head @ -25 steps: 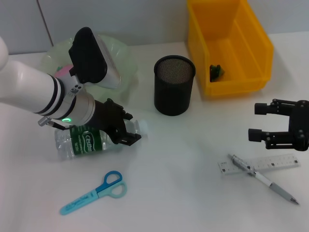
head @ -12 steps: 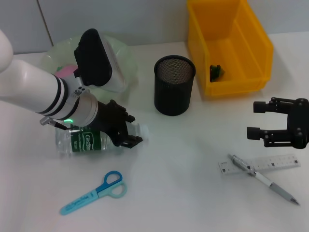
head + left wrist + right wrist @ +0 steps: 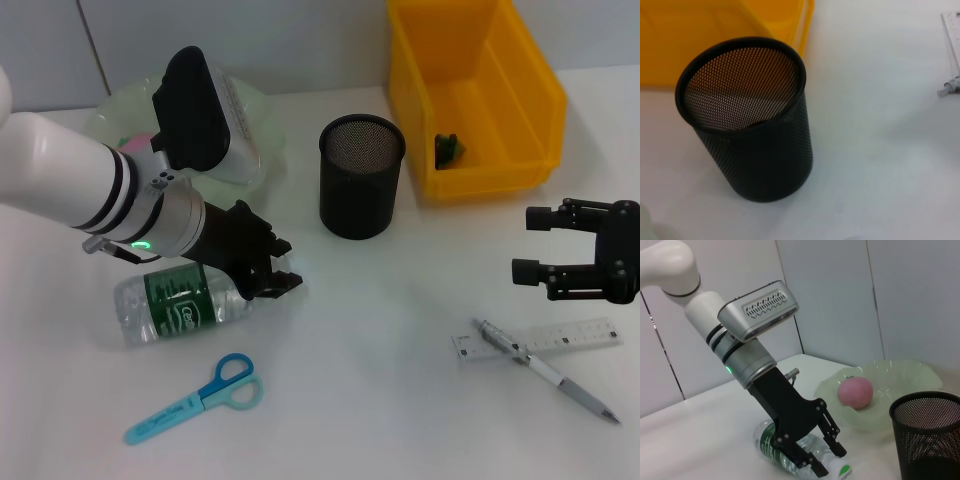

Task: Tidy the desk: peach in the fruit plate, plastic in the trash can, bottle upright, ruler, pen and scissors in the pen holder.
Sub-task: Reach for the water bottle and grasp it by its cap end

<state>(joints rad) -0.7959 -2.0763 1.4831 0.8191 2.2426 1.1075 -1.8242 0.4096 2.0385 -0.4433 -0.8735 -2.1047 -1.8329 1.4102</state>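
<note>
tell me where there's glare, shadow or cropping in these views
Head view: the left end effector casts a soft shadow beside the clear plastic bottle. Left wrist view: the black mesh pen holder is lit evenly; the transparent ruler is cropped.

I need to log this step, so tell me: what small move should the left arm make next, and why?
Probably close the left gripper on the bottle near its cap end. The bottle lies on its side on the table, and the open fingers straddle its neck, so a firm grasp comes before standing it up. The right gripper hovers idle.
</note>
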